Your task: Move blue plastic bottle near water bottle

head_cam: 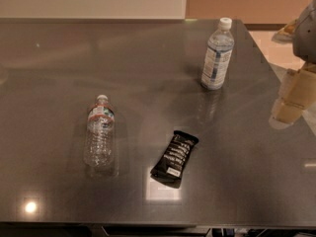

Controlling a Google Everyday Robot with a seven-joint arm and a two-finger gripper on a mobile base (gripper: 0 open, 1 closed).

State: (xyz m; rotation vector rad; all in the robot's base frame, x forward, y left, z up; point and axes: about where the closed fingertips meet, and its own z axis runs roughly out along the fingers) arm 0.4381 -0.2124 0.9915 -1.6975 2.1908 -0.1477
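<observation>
The blue plastic bottle [217, 55] stands upright at the far right of the dark table, with a white cap and a blue-and-white label. The water bottle [99, 135] is the smaller clear ribbed one with a red-and-green band near its neck, and it lies at the left front. My gripper [292, 100] is at the right edge of the view, right of and nearer than the blue bottle, well apart from it. It holds nothing that I can see.
A black snack packet [175, 158] lies on the table [148, 73] between the two bottles, nearer the front. The table's right edge runs diagonally close to my gripper. A wall stands behind the table's far edge.
</observation>
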